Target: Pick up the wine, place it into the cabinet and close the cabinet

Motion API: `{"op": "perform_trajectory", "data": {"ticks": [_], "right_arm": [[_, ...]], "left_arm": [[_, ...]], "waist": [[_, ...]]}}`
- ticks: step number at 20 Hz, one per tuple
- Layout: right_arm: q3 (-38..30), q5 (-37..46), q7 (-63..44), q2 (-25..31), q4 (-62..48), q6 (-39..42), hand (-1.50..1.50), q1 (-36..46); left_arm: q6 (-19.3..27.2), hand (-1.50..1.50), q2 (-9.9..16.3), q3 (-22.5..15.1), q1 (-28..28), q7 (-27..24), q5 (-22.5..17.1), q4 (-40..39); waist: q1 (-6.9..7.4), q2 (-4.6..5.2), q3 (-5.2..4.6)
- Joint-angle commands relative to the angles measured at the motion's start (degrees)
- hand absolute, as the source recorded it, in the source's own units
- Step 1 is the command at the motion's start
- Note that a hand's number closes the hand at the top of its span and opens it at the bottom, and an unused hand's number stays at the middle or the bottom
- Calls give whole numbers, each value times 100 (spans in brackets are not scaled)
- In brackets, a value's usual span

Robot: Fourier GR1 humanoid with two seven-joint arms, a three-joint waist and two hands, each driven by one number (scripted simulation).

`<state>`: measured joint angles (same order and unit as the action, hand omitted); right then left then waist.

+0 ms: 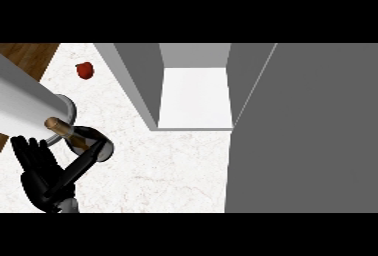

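The dark glass wine bottle with a tan cork top (80, 140) stands at the left of the white speckled counter (170, 170), well apart from the grey open cabinet with a white floor (196, 97). The black left hand (46, 172) is at the bottle, its thumb reaching along the bottle's side and its fingers straight and spread upward, so it seems not yet to grasp anything; the right hand is out of view. The risk, as I judge it, is that the thumb or palm nudges the bottle before the fingers curl, tipping it toward the pale grey cylinder (29, 102) that stands just beside it. Later, the cabinet's near grey wall (136, 85) could catch the bottle on the way in. A small red object (86, 70) lies at the far left, outside the likely path. Bare counter stretches between bottle and cabinet, and the wide grey door panel (310, 130) fills the right side.
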<state>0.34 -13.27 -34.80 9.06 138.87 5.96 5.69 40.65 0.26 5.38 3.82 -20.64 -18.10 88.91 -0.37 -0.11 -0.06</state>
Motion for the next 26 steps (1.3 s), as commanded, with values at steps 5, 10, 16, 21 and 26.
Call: {"op": "perform_trajectory", "data": {"ticks": [5,10,16,21,26], "right_arm": [[44,-438,-538,-91,1138,-110,-150,-250],[-155,-473,213,-125,656,336,-150,-578],[-404,-906,-439,45,951,75,-150,-93],[-315,-661,-204,-25,895,206,-150,-367],[-180,-594,-487,1,891,96,-150,-131]], "left_arm": [[-249,-150,-25,225,-416,-776,-589,-980],[-220,-150,-24,72,-325,-869,-599,-934],[-848,-150,-21,539,-617,-1501,-818,-1964],[-972,-150,-24,485,-898,-1748,-1037,-2551],[-1276,-150,35,625,-819,-1709,-1146,-2601]], "waist": [[-31,-2,-1],[9,2,7],[-16,1,2],[-22,5,3],[4,3,4]]}}
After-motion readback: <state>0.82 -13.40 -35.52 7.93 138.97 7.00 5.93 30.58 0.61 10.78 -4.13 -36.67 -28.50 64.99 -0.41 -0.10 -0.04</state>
